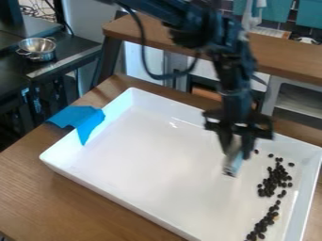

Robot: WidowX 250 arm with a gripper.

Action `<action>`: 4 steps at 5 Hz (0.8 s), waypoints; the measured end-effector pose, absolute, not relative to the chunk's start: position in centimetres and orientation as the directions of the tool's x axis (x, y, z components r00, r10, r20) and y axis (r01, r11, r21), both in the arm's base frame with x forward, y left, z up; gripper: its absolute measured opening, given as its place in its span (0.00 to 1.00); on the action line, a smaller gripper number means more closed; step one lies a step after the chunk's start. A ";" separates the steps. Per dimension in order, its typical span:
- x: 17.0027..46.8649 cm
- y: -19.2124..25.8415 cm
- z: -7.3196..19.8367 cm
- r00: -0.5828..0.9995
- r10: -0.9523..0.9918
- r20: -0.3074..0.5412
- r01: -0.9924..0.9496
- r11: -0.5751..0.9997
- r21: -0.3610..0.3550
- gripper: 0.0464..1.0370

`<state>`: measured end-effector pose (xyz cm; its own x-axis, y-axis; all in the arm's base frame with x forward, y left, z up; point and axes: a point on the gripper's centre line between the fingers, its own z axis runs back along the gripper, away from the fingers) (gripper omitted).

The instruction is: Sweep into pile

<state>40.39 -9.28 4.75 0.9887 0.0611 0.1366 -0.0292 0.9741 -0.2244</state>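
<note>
The fingers [248, 140] are closed on a pale sweeping tool [233, 159], one finger at each side of it. The tool points downward, slightly tilted, inside the white tray [144, 155], toward the tray's right end as pictured. Whether its lower end contacts the tray floor cannot be determined. The black arm [232, 70] extends above the tray from the top edge of the view.

The dark bean-like pieces [274, 181] lie on the tray floor near its right wall: one dense cluster, a narrower band nearer the bottom of the view, and several loose pieces around the cluster. One piece lies just beside the tool.

A blue sheet [80, 117] is draped over the tray's left wall, with one pointed end inside. The tray rests on a wooden surface [82, 200]. Beyond the tray's upper left, a metal bowl [37, 48] sits on a dark counter [66, 47].
</note>
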 end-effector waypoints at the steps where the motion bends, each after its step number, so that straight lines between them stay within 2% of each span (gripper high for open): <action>1: 40.1 -6.1 4.4 0.985 0.089 0.146 -0.059 0.978 -0.200 0.34; 2: 40.5 -3.9 4.3 0.981 0.099 0.165 -0.072 0.984 -0.163 0.34; 3: 40.5 -3.2 2.9 0.983 0.096 0.154 -0.079 0.990 -0.113 0.34; 4: 41.1 -3.3 0.4 0.990 0.097 0.098 -0.090 0.993 -0.074 0.34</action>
<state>41.05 -3.33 0.40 0.9905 0.0967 0.0982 -0.0896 0.9932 -0.0743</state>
